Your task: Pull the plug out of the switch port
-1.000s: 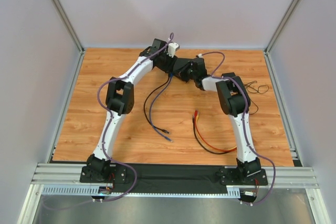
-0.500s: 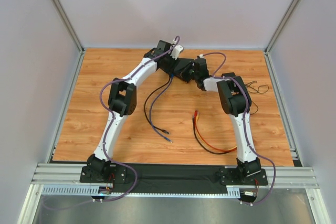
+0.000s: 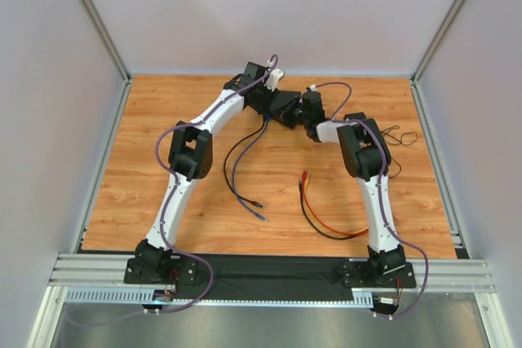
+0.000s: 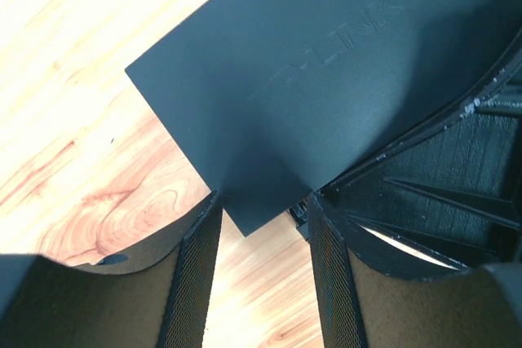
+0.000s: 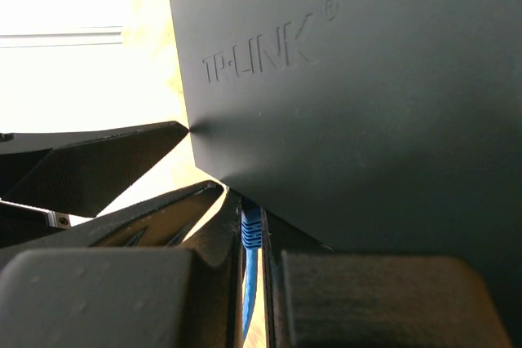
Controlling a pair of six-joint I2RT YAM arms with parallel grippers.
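Switch (image 4: 326, 79): flat black box, brand lettering on its face, far-centre of table (image 3: 163, 103), pinned between the two wrists. Closer to the far edge than the near one, well off the L and R edges.

Plug (image 5: 251, 230): blue, at the switch's near-side edge, seated as far as the R wrist view shows.

R end effector (image 5: 251, 209): fingers drawn together, only a slit between them, clamped on the plug.

L end effector (image 4: 263, 209): fingers stand apart astride one corner of the switch, each finger against one edge of it. Looks clamped on that corner. R wrist's black ribbed body sits close alongside on the same corner, so little room between the two.

Open room: bare wood near of the switch, between the two arms. More bare wood far-L.

Vs 1 s ago: L wrist rolled, its white camera block now tipped to the R. L forearm shifted a touch R. R arm about as it was. Loose cables unmoved.

Around: blue-violet cable (image 3: 261, 216) and black cable (image 3: 227, 156) trail from the switch toward near-centre, loose ends on the wood. Orange cable (image 3: 314, 222) loops near-R, beside the R forearm. Thin black wire (image 3: 400, 134) coils far-R, partly behind the R elbow. Grey panels wall in L, far and R sides.
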